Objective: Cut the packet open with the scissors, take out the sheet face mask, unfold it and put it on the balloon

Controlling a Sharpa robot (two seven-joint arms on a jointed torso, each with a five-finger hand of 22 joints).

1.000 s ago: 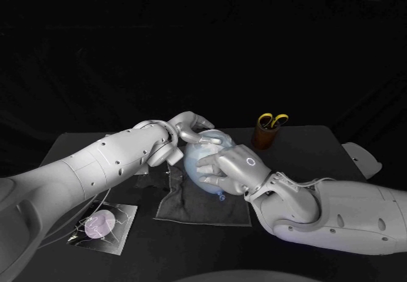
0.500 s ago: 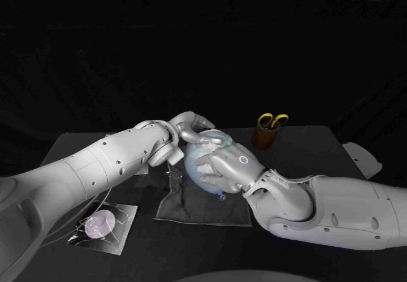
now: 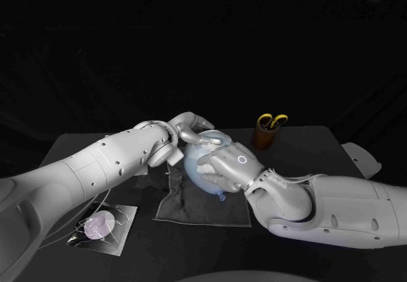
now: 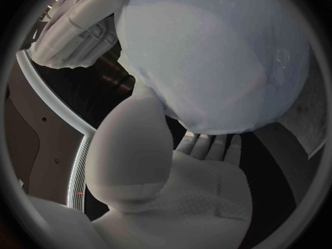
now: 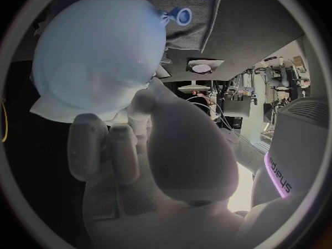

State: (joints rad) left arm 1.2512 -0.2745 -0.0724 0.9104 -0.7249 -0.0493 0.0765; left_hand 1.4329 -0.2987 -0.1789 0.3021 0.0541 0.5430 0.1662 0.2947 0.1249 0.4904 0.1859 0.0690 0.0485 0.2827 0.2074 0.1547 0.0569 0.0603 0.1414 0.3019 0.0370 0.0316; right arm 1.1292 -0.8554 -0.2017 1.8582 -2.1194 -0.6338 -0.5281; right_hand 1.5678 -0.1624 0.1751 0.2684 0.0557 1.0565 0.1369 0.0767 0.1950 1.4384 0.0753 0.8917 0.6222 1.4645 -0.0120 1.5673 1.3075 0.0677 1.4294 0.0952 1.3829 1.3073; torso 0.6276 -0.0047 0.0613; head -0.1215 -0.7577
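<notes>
Table [image 3: 322, 147] surface, black, fills the lower half of the head view. The left arm [image 3: 102, 164] crosses it from the left edge and the right arm [image 3: 339, 205] from the lower right, and they meet at the centre. A dark grey cloth [image 3: 191, 208] lies just below centre. The pale blue balloon [image 3: 197, 165] rests on it between the two hands, its knot [image 3: 222, 198] pointing toward the bottom of the frame. The sheet face mask [image 4: 207, 66] is draped over the balloon.

The right hand [image 3: 227, 166] presses on the balloon from the right, fingers [image 5: 86, 144] curled against the mask's edge. The left hand [image 3: 188, 130] touches the balloon's top from the upper left; I cannot tell whether its fingers pinch anything.

At lower left lies the packet [image 3: 103, 226]. Right of centre, a brown holder [image 3: 264, 140] stands with the yellow-handled scissors [image 3: 272, 121] in it.
</notes>
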